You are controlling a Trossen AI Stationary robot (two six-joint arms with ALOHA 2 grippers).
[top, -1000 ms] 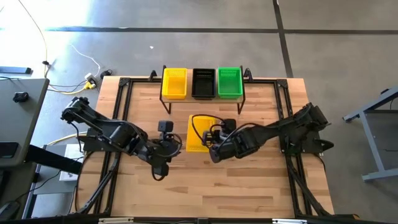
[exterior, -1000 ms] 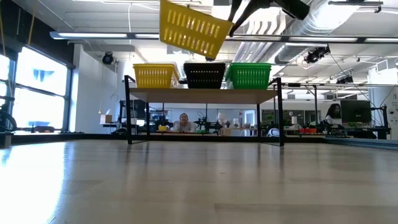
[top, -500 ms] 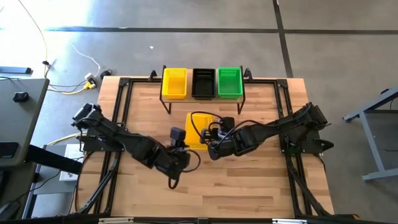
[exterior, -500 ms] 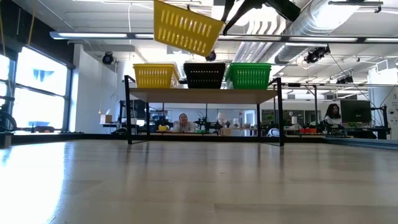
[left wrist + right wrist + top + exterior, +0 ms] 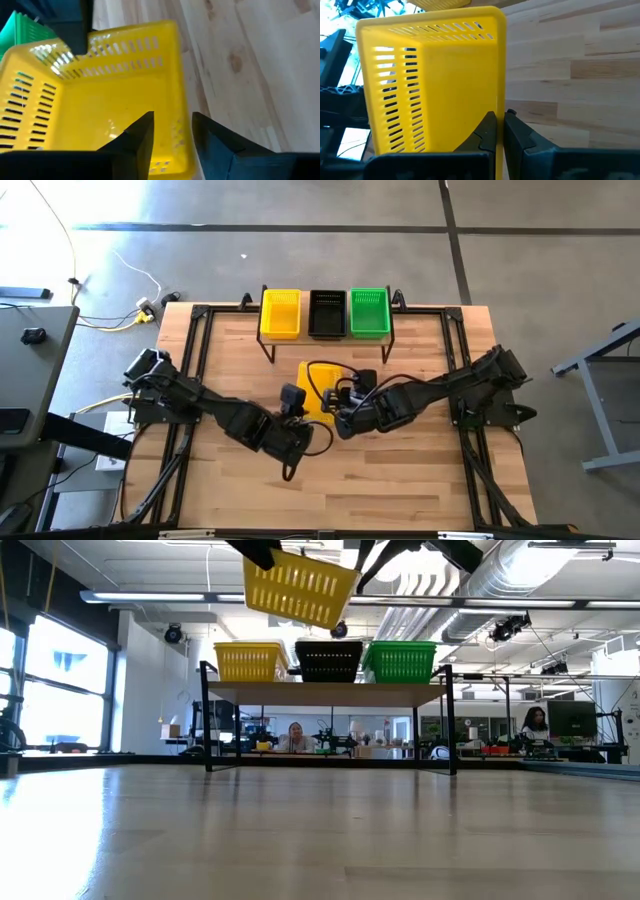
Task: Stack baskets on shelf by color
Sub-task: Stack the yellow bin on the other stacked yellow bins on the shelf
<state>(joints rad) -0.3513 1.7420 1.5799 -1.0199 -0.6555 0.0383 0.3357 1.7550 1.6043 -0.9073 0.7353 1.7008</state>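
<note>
Large wooden table (image 5: 400, 470) filling the middle of the high view, with black frame rails along its sides. At its far edge, the shelf (image 5: 330, 692), light plank on thin black legs, carrying three baskets side by side: yellow basket on the shelf (image 5: 280, 313) at the left, black basket (image 5: 327, 313) in the middle, green basket (image 5: 369, 312) at the right. Seen level from the low view, all three upright in a row, near one another.

In front of the shelf, above the table's middle and clear of its surface, a second yellow basket (image 5: 312, 388), tilted, one end lower than the other in the low view (image 5: 298, 588). Pinched at its rim wall by the right gripper (image 5: 496, 131), fingers clamped tight with the thin wall between them. Left gripper (image 5: 172, 131) at the opposite end of the same basket, fingers (image 5: 142, 134) parted and straddling that rim wall, one inside and one outside; contact with the plastic hard to judge, possibly not yet touching.

Beyond the table, in the room behind, a seated person (image 5: 295, 737) under the shelf line.
</note>
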